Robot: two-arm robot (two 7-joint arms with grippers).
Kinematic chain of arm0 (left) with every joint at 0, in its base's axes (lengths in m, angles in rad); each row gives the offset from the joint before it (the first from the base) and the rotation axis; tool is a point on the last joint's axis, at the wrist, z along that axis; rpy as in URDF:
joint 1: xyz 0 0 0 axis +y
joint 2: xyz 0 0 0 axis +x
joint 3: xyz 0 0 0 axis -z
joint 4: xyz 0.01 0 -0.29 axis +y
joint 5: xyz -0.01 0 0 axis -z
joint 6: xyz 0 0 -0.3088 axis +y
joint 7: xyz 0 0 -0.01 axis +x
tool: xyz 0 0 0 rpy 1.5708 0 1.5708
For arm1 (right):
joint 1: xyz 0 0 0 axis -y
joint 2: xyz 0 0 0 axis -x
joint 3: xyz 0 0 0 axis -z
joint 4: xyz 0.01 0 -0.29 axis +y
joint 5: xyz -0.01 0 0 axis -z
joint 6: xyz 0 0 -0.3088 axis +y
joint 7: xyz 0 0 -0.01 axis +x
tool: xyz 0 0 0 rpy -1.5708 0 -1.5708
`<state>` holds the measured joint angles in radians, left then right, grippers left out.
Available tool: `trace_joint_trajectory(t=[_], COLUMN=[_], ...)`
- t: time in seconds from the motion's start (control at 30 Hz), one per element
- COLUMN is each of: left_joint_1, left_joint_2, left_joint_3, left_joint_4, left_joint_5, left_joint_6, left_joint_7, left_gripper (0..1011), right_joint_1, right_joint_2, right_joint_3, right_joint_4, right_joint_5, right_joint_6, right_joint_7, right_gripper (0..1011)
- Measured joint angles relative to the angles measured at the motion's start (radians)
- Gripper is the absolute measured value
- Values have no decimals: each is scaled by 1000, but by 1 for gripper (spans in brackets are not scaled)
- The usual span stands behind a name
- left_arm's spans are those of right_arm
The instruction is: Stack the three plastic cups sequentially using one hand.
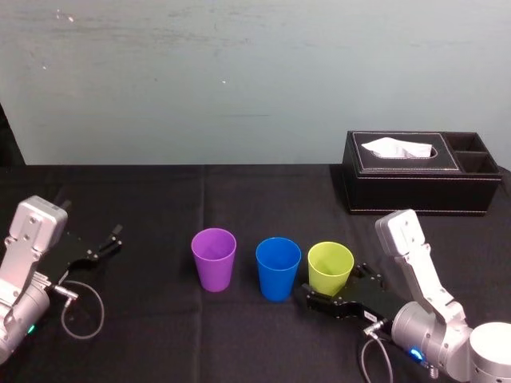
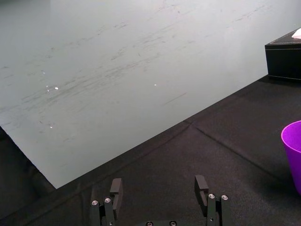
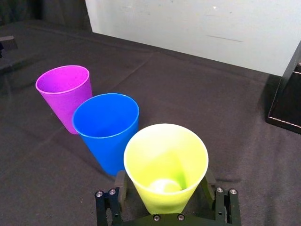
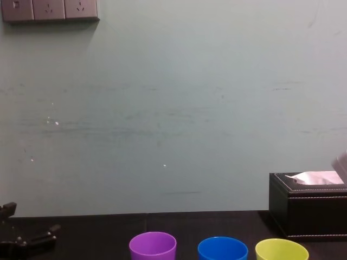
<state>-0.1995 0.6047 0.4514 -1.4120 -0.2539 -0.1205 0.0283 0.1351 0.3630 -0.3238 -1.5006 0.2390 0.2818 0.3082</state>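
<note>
At the near right of the table, the right gripper reaches in low around the yellow-green cup, its fingers spread to either side of the cup's lower wall, not quite pinching it. Just left stand the blue cup, then the purple cup, all upright in a row. Far left, the left gripper rests with fingers spread. A black tissue box sits far right
</note>
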Motion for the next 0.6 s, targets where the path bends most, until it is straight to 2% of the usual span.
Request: trace_joint_trajectory(t=[0.6], left_joint_1=[0], left_joint_2=[0], left_joint_3=[0], left_joint_4=[0], left_joint_5=[0], left_joint_6=[0], left_joint_7=[0], left_gripper=[1000], right_joint_1=[12], right_joint_2=[-22], right_joint_3=[10], right_joint_4=[30], right_joint_5=[-3], right_joint_6=[-9], right_joint_7=[0], right_gripper=[1003])
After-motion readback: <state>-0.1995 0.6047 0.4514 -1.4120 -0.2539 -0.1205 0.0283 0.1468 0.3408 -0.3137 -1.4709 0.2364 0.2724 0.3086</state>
